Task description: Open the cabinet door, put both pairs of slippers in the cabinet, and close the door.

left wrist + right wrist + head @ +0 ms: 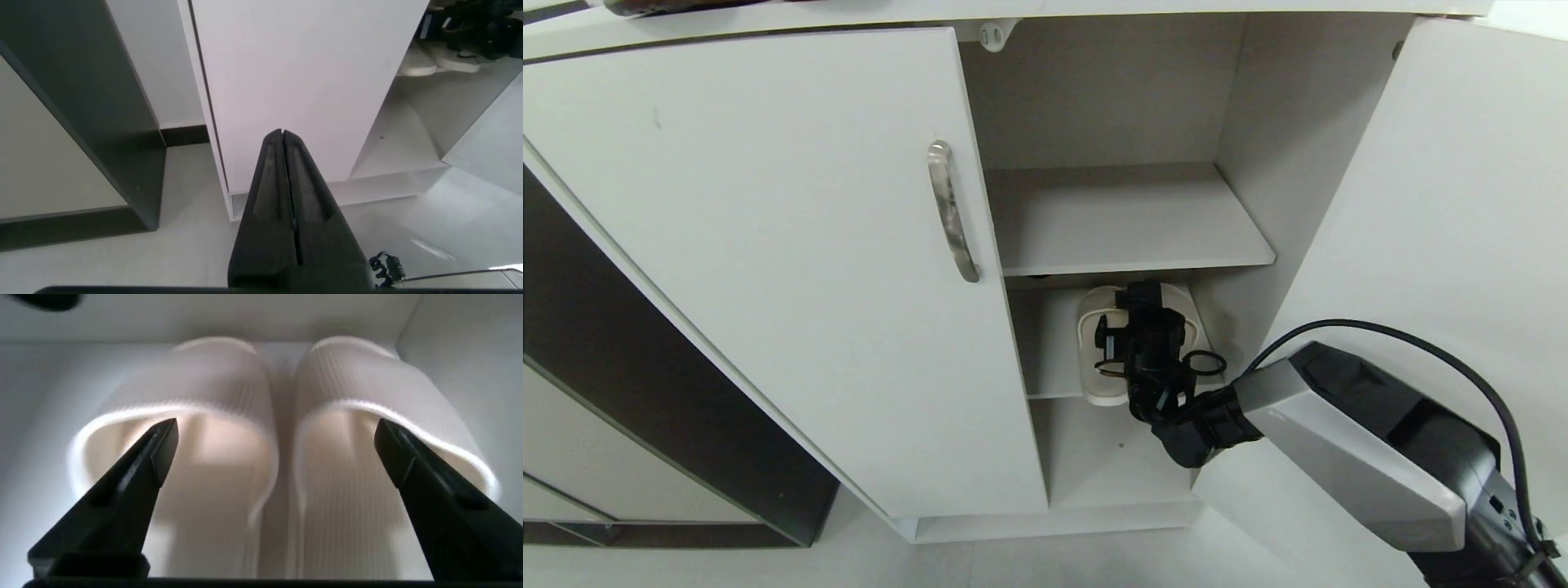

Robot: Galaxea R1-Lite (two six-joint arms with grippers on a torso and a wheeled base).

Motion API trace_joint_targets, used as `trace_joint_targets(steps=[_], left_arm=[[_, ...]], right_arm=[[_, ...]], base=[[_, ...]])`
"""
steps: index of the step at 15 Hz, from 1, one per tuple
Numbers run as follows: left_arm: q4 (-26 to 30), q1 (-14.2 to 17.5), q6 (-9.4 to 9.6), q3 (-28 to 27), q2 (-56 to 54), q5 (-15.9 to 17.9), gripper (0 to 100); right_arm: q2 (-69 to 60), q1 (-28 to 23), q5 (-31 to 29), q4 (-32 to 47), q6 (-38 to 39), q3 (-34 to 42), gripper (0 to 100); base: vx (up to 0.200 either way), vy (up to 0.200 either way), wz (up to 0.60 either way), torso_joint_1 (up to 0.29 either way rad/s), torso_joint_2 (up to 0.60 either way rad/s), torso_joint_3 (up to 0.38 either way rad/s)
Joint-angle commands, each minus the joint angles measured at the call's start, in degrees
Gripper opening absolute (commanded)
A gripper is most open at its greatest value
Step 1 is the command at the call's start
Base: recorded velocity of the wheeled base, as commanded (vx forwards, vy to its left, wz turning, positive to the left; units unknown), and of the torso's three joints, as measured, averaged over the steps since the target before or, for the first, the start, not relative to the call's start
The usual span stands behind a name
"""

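Observation:
A white cabinet stands with its right door swung open and its left door closed. A pair of cream slippers lies side by side on the middle shelf. My right gripper is inside the cabinet just over them. In the right wrist view the slippers lie between the spread black fingertips, so the gripper is open. My left gripper is shut with nothing in it, well above the floor in front of the closed left door.
The upper shelf and the cabinet bottom hold nothing. A metal handle is on the left door. A dark panel flanks the cabinet on the left. The light floor runs in front.

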State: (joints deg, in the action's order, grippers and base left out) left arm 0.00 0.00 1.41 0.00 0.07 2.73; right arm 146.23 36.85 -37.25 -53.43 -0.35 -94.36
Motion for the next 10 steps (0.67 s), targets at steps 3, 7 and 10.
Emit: trace_joint_targets(steps=[3,7,10], left_arm=[[0.0,0.0,-0.01,0.0,0.0,0.0,0],[0.0,0.1,-0.01,0.0,0.0,0.0,0],[0.0,0.0,-0.1,0.0,0.0,0.0,0]], right_arm=[[-12.9,5.2,-0.1,-10.4,-0.6,22.7,100],[-15.3,7.6,-0.1,-16.4,-0.5,30.9,100],[-14.7,8.5,0.0,-17.8,-0.3,32.6,100]], base=[[0.0,0.0,0.0,0.0,0.0,0.0],[-0.05,0.0,0.0,-0.001,0.0,-0.001],[-0.2,0.0,0.0,0.004,0.0,-0.001]])
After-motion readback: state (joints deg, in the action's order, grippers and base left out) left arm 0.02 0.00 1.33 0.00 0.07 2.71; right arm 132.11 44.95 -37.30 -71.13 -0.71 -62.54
